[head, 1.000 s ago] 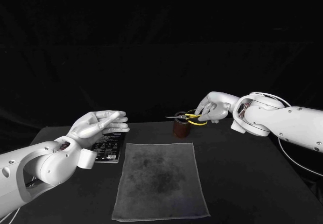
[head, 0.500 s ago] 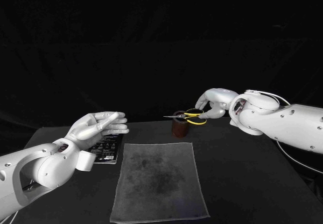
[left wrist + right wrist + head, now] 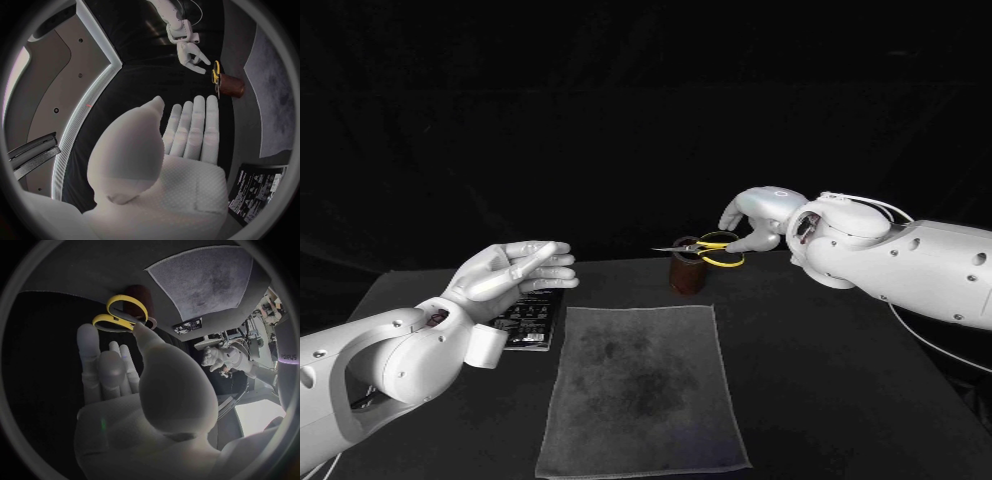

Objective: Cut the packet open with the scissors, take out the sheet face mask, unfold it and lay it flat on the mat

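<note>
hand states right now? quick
Left hand: open, holding nothing.
Right hand: open, thumb touching the scissors handle, no grip yet.

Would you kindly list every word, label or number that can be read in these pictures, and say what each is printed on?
Black packet: rows of white print, too small and blurred to read in any view.
Scissors, brown cup and grey mat: no lettering to be seen.
So no text can be quoted.
</note>
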